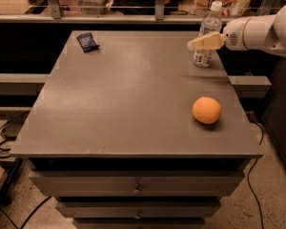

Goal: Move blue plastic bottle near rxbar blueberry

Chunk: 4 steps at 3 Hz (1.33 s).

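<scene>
**Where a white arm [257, 30] juts in from the right**

Where the speckled floor meets the grey metal drawer cabinet [136, 185], dark cables [2, 137] trail at the left. On its flat grey tabletop [128, 89] a round orange fruit [206, 110] sits near the right front. Farther back, by the right edge, the tall clear plastic bottle [209, 26] stands upright, with a white cap and a pale label. The cream gripper [200, 43] lies across its middle; it has not clamped it yet. The small dark navy bar wrapper [87, 41] lies flat at the far left corner, well apart.

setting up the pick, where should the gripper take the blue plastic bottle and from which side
Grip the blue plastic bottle at its slim mid-body, coming in level from the right: it stands upright by the table's far right edge, and the gripper is at that height in front of it.
</scene>
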Available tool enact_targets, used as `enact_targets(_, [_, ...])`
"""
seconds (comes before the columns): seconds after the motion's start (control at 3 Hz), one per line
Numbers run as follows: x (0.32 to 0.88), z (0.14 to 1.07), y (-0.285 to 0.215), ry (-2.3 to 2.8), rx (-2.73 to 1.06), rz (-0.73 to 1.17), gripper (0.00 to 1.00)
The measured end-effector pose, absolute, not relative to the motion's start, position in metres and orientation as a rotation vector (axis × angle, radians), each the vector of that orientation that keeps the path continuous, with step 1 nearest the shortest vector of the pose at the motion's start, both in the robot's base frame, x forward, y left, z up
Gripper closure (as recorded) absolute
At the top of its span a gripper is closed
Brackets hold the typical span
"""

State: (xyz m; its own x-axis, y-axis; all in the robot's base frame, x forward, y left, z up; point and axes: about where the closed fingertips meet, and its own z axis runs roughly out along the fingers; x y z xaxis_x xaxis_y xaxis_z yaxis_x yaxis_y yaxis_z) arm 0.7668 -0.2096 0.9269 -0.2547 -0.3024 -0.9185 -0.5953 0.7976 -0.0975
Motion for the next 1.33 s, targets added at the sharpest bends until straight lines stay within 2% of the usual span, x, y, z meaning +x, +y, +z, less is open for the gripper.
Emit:
enact_targets(0.33, [0.775,0.923,-0.210,1.851,-0.658,0.343,0.19])
enact_targets(0.67, [0.779,0.926,-0.200,1.833,-0.676,0.368,0.43])
enact_targets(1.0, [0.778,0.942,-0.170,1.811,-0.741,0.406,0.66])
enact_targets(1.33, [0.771,0.970,-0.115,1.749,-0.877,0.440,0.89])
